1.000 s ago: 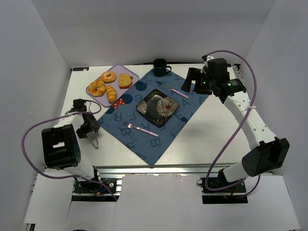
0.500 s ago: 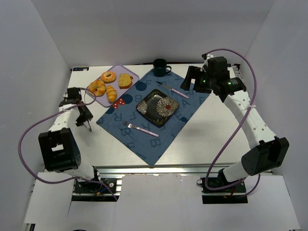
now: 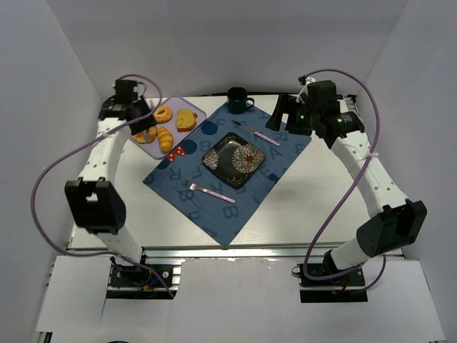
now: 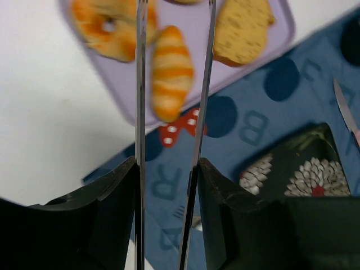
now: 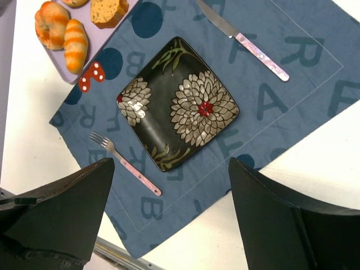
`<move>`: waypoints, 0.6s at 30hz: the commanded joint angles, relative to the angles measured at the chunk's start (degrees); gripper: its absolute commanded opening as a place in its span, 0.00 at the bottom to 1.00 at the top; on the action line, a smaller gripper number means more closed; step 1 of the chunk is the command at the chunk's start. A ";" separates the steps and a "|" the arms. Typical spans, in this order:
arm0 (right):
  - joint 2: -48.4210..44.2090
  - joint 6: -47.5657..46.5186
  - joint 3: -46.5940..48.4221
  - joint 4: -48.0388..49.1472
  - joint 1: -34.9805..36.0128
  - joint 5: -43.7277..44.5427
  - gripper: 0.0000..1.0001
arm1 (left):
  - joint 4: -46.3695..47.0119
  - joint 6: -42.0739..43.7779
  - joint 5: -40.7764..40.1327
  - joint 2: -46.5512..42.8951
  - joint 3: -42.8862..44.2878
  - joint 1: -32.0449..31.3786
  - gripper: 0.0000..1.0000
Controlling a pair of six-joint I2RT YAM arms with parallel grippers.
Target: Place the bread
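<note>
A purple tray at the back left holds several breads: a striped croissant, a ring doughnut, a toasted slice and a glazed pastry. My left gripper hovers above the tray, holding metal tongs. In the left wrist view the tongs' thin arms frame the croissant, well above it. A black flowered plate lies empty on the blue placemat. My right gripper is wide open and empty, high over the mat's far right; it shows in the right wrist view above the plate.
A fork lies on the mat left of the plate and a knife to its right. A dark green cup stands at the back. White walls close in the table on three sides.
My left arm has swung from low at the table's left side up and back, and now hangs over the purple tray. The right arm has barely moved.
</note>
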 commanded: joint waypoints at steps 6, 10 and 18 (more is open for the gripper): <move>1.50 -1.32 4.90 1.86 -0.15 0.76 0.89 | -5.39 1.00 1.65 11.39 14.63 -4.34 0.56; 1.94 -1.50 4.99 1.86 -0.15 0.85 0.89 | -5.84 0.39 1.64 12.10 13.67 -4.78 0.57; 2.99 -1.41 4.99 2.30 -0.15 0.50 0.89 | -6.19 0.21 0.24 11.75 9.37 -5.57 0.59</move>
